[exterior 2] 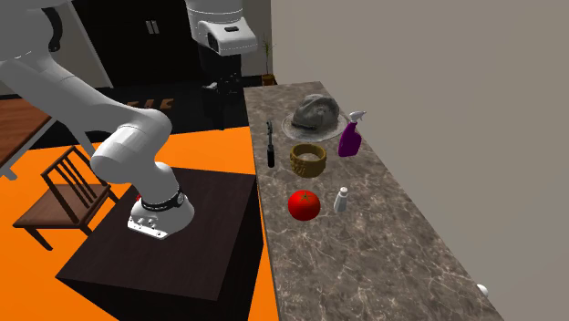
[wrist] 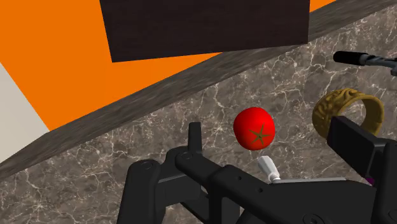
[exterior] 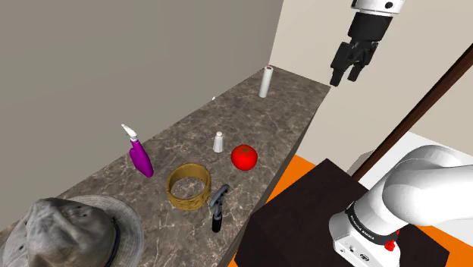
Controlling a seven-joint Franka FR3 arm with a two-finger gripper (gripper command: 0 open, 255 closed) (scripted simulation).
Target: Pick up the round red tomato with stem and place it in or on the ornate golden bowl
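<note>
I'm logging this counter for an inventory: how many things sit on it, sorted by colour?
Red: 1, tomato
Gold: 1, bowl
Purple: 1, spray bottle
Black: 1, handled tool
Grey: 1, hat
White: 2, small shaker and tall cylinder
Total: 7

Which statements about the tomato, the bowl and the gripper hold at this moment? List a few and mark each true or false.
1. The tomato lies inside the golden bowl. False: it sits on the counter beside the bowl, apart from it.
2. The gripper is open and holds nothing. True.
3. A small white shaker stands close to the tomato. True.
4. The purple spray bottle lies on its side. False: it stands upright.
</note>
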